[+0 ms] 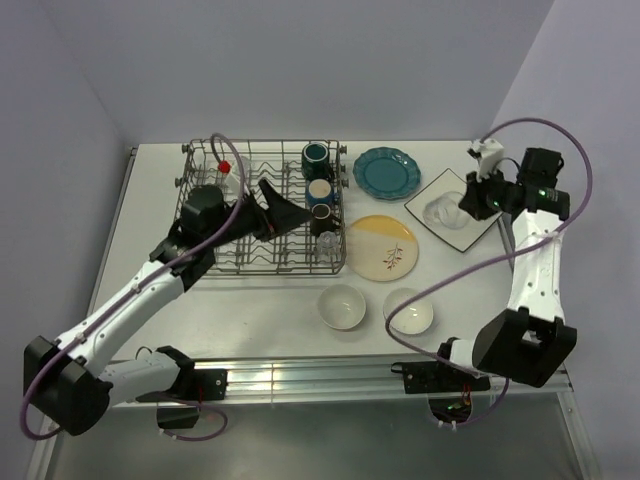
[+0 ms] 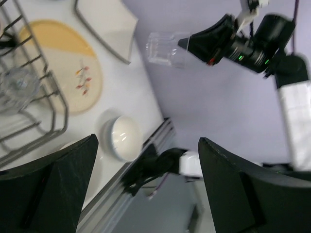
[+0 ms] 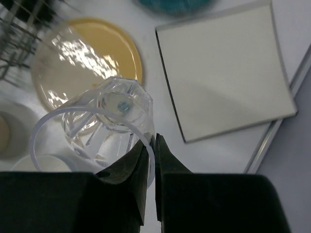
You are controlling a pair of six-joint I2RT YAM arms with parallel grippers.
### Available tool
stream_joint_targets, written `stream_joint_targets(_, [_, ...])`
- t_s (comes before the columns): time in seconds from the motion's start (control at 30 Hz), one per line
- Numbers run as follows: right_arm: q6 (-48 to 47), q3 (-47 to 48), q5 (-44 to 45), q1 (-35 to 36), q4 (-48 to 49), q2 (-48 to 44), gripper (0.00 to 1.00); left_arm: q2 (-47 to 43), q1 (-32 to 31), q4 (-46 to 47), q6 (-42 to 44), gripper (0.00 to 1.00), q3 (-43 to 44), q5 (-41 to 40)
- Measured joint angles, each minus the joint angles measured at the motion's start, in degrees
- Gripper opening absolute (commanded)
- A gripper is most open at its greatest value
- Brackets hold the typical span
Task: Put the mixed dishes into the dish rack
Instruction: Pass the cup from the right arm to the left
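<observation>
My right gripper (image 3: 154,141) is shut on the rim of a small clear glass (image 3: 107,121), holding it in the air over the white square plate (image 1: 455,225). From the left wrist that glass (image 2: 165,48) shows tipped sideways. My left gripper (image 1: 285,212) hovers over the dish rack (image 1: 262,270), open with nothing between its fingers (image 2: 228,189). Three mugs (image 1: 320,190) stand in the rack's right column and a clear glass (image 2: 19,85) sits inside it. On the table lie the teal plate (image 1: 386,172), the yellow plate (image 1: 382,247) and two white bowls (image 1: 341,306).
The table's metal front rail (image 1: 300,375) runs just past the bowls. The right arm's purple cable (image 1: 560,135) loops high above the square plate. Walls close in the table on the left, the back and the right.
</observation>
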Motion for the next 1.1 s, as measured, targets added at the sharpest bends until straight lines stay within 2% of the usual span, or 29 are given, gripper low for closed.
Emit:
stream_joint_targets(0.2, [1.2, 0.0, -0.7, 17.7, 14.0, -9.0, 0.0, 9.7, 10.0, 16.0, -15.0, 0.92, 1.9, 12.8])
stream_joint_targets(0.4, [-2.1, -5.3, -0.1, 32.1, 34.3, -16.7, 0.0, 22.0, 11.3, 29.4, -26.9, 0.92, 8.1, 22.2])
stream_joint_targets(0.57, [-2.9, -5.5, -0.3, 38.2, 46.1, -16.3, 0.0, 26.3, 11.3, 39.3, -32.9, 0.92, 10.8, 27.9])
stream_joint_targets(0.67, [-3.8, -8.1, 0.0, 42.5, 52.7, -17.0, 0.0, 27.8, 11.6, 48.5, -38.8, 0.93, 10.9, 30.5])
stream_joint_targets(0.7, [-4.1, -8.9, 0.0, 43.6, 53.7, -17.3, 0.0, 28.3, 11.7, 51.4, -40.7, 0.98, 10.9, 30.9])
stream_joint_targets(0.83, [-5.0, -11.0, -0.2, 47.2, 56.8, -17.7, 0.0, 30.7, 12.3, 64.8, -49.7, 0.99, 10.8, 32.5])
stream_joint_targets(1.1, [-6.6, -12.6, -0.4, 51.3, 62.2, -17.6, 0.0, 31.9, 12.7, 72.6, -56.9, 0.99, 10.6, 35.7])
